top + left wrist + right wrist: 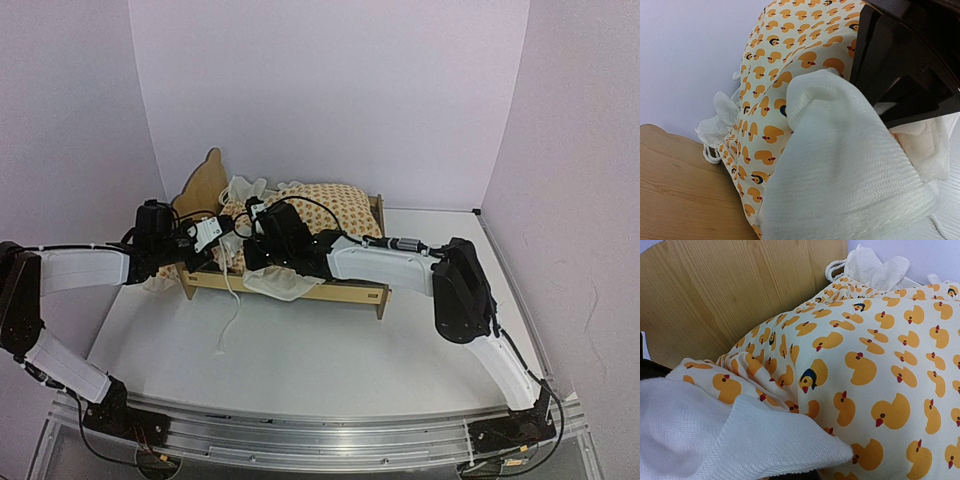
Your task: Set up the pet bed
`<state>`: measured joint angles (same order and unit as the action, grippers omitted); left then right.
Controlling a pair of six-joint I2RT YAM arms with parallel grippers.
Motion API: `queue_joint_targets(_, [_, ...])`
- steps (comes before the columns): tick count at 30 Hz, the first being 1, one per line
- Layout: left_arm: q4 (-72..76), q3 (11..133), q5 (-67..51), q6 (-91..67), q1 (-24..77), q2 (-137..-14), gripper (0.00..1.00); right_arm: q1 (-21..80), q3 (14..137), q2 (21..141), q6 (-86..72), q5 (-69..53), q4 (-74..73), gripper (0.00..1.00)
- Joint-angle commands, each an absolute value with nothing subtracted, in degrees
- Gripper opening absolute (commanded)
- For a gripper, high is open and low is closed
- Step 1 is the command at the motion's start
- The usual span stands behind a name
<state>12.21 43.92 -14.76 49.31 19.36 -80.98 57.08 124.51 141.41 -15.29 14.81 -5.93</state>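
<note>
The pet bed (345, 292) is a light plywood frame with a scalloped headboard (205, 180) at the left. A duck-print cushion (335, 205) lies in it. A white knit blanket (280, 283) hangs over the front rail. My left gripper (218, 238) and right gripper (258, 232) meet over the headboard end. In the left wrist view the blanket (850, 175) covers my fingers and runs up to the right arm's black housing (905, 65). In the right wrist view a blanket corner (715, 435) hides the fingers, over the cushion (880, 370) and before the headboard (730, 295). Both grippers are shut on the blanket.
White ties (870, 265) bunch at the cushion's headboard end. A thin white cord (232, 310) trails from the front rail onto the table. Pale walls close the back and both sides. A metal rail (320, 435) runs along the near edge.
</note>
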Motion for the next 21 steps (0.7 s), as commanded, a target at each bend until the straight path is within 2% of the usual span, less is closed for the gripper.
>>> queue_joint_targets(1, [11.6, 45.9, -14.7, 50.4, 18.9, -81.4, 0.00, 57.1, 124.0, 137.0, -15.4, 14.9, -4.1, 0.00])
queue_joint_targets(8, [1.5, 45.6, -14.3, 47.7, 18.8, -81.9, 0.00, 57.1, 124.1, 137.3, -15.3, 14.5, -3.9, 0.00])
queue_joint_targets(21, [-2.6, 44.9, -14.2, 46.6, 18.7, -84.7, 0.00, 57.1, 123.9, 137.4, -15.6, 14.5, -3.7, 0.00])
